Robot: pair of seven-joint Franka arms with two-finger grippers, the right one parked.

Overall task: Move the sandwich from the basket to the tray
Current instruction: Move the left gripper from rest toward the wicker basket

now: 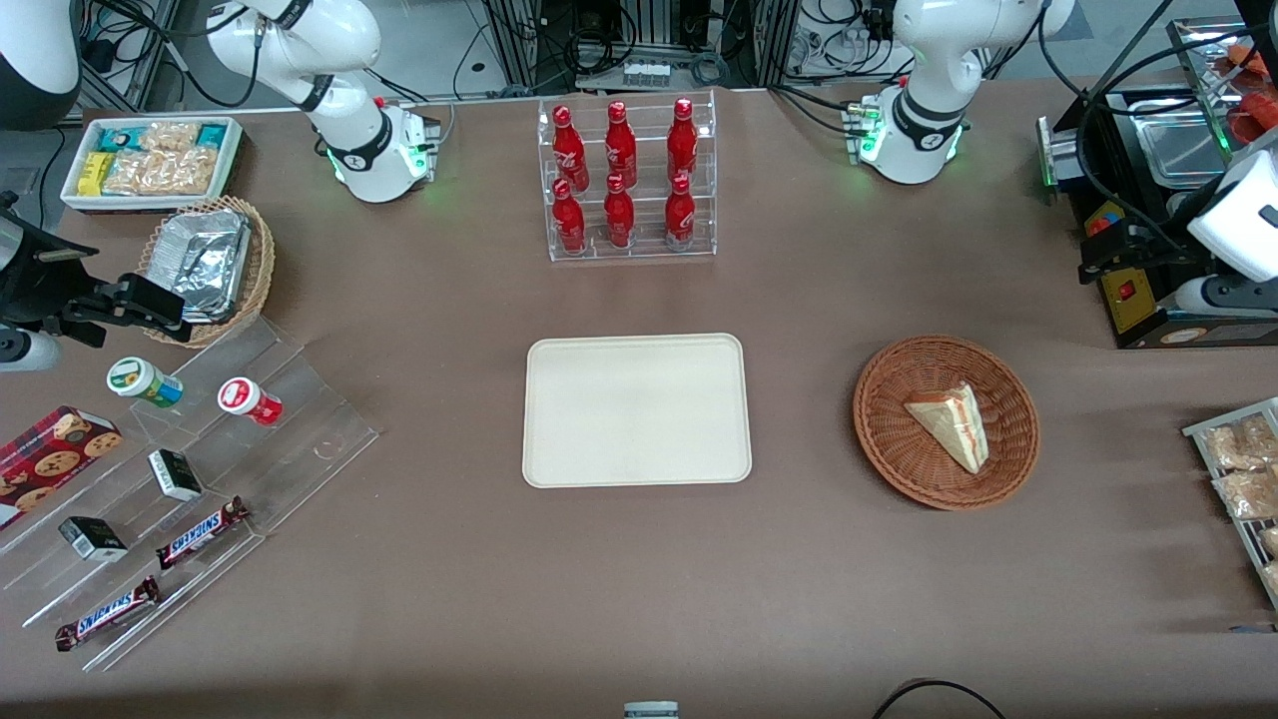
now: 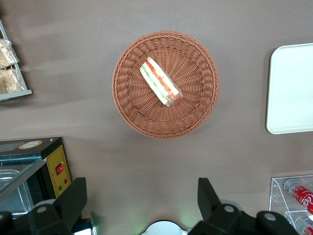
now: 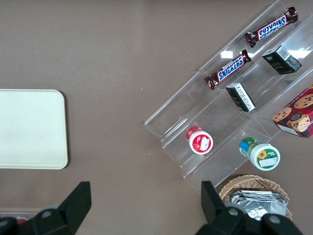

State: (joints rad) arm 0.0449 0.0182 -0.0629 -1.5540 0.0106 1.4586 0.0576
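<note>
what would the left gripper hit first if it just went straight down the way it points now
Probably bare table. The left gripper, open, points down at the brown surface just short of the basket rim; the sandwich lies off that line. Depth is hard to judge.

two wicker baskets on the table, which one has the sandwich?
The round reddish-brown woven basket holds the triangular white-bread sandwich; the open gripper hangs off to the side of it.
</note>
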